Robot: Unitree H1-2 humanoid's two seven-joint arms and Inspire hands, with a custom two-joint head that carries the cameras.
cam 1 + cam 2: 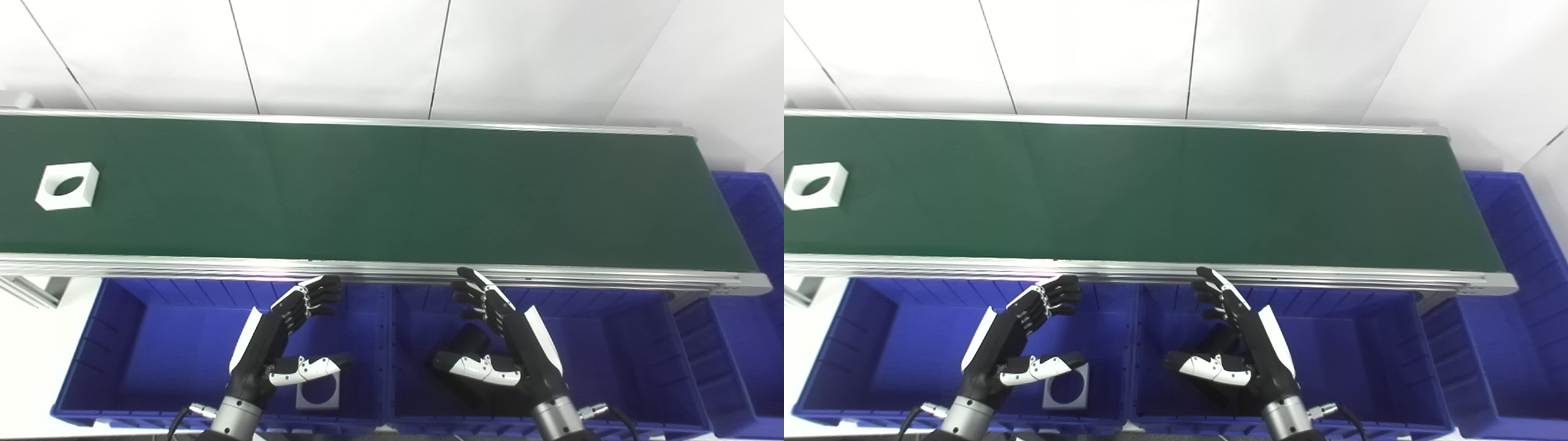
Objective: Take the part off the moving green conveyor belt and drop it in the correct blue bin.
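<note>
A white square part (67, 185) with a round hole lies on the green conveyor belt (392, 196) at its far left. My left hand (275, 343) hovers open over the left blue bin (122, 355), below the belt's near rail. Over the middle blue bin (618, 355) my right hand (502, 343) is also open, palm facing the left hand. Neither hand holds anything. Both are far right of the part. Another white square part (318, 392) with a hole rests on the left bin's floor, partly hidden by the left thumb.
A third blue bin (750, 294) stands past the belt's right end. The belt's aluminium near rail (392, 269) runs just above both hands. A white panelled wall (343, 55) rises behind the belt.
</note>
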